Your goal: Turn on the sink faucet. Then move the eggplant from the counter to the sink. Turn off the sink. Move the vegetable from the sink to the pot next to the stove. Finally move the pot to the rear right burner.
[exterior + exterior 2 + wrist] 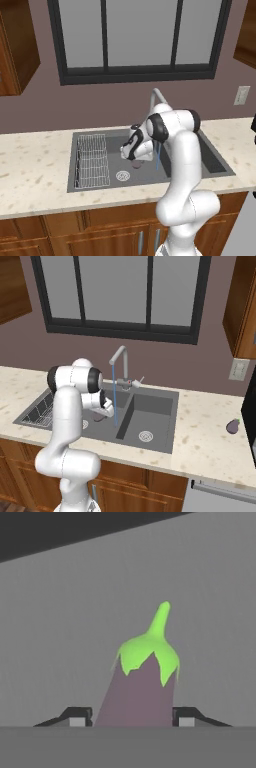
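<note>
Item: eggplant clamped in my end effector over sink, water running; I judged release next.

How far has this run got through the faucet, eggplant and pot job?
Done: the faucet is on, and a blue water stream falls into the sink. In hand: the claw is closed on the eggplant at the left basin, beside the stream, not yet released. Left: let it go, turn the water off, move it to the pot, then take the pot to the rear right burner.
</note>
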You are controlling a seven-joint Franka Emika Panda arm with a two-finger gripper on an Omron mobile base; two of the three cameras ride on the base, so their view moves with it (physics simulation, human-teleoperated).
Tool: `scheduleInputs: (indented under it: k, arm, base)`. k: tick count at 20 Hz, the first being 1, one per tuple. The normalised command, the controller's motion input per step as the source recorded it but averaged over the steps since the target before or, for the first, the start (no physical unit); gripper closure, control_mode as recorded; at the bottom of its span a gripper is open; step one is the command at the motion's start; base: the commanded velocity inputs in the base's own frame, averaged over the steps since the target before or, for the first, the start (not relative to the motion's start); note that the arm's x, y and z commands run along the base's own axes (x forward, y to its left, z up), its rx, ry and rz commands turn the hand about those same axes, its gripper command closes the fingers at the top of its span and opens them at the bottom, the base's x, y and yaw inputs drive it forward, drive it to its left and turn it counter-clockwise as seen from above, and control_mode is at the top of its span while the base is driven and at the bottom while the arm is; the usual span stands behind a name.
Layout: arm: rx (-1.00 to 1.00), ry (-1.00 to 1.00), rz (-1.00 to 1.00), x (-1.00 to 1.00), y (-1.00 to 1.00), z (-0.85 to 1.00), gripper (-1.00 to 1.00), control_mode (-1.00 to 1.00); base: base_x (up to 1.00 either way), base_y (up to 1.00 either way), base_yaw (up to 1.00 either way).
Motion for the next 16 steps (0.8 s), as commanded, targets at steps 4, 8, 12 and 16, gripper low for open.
scheduleInputs:
  k: [4, 8, 12, 16]
  arm:
    - [0.0, 0.02, 0.0, 0.01, 0.0, 0.0, -1.0, -1.0]
    - [0.0, 0.0, 0.0, 0.0, -0.01, 0.21, -1.0, -1.0]
    - [0.0, 0.0, 0.0, -0.1, 0.0, 0.47, -1.0, -1.0]
    - [-0.01, 0.0, 0.0, -0.19, 0.0, 0.69, -1.0, -1.0]
  base:
    - [0.0, 0.0, 0.0]
    - [0.0, 0.0, 0.0]
    - [0.0, 0.0, 0.0]
    - [0.0, 0.0, 0.0]
